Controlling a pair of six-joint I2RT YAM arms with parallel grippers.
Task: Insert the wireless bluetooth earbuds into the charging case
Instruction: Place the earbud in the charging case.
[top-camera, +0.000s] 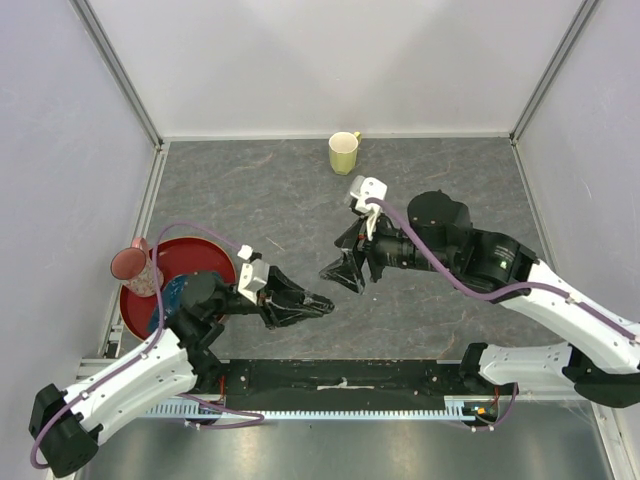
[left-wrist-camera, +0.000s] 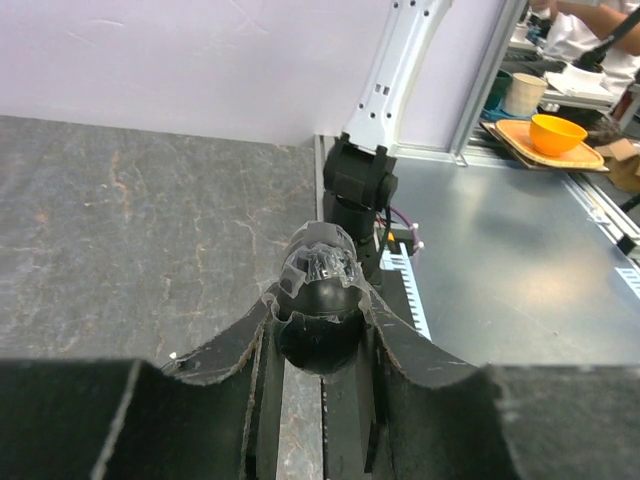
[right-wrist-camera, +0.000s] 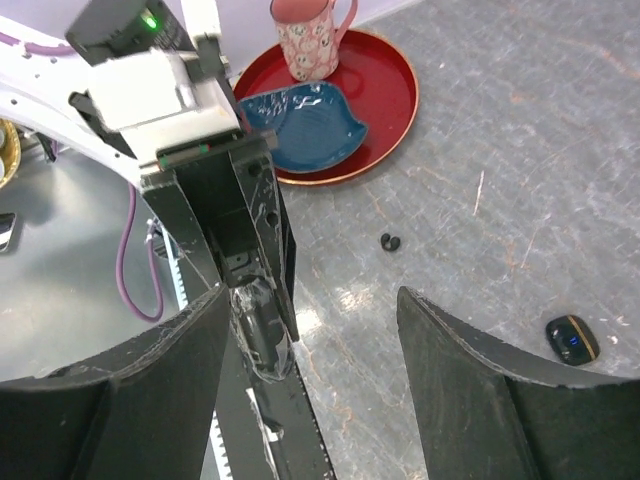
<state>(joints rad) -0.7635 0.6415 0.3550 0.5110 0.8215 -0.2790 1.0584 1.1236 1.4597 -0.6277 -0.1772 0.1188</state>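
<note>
Clamping a small black charging case (left-wrist-camera: 318, 345) between narrow jaws, the left gripper (left-wrist-camera: 322, 305) sits low and centre in the overhead frame. The case's lid looks flipped up, glossy inside, though I cannot tell whether any bud sits in it. The right gripper (right-wrist-camera: 312, 300) hangs just up and right of it, jaws spread wide and holding nothing. In the right wrist view two tiny black earbuds lie loose on the grey table (right-wrist-camera: 520, 150) at centre frame, and a second black case (right-wrist-camera: 572, 340) rests at lower right. Toward the top, a red tray (right-wrist-camera: 400, 90) carries a blue dish (right-wrist-camera: 300, 125) and a pink mug (right-wrist-camera: 308, 35).
</note>
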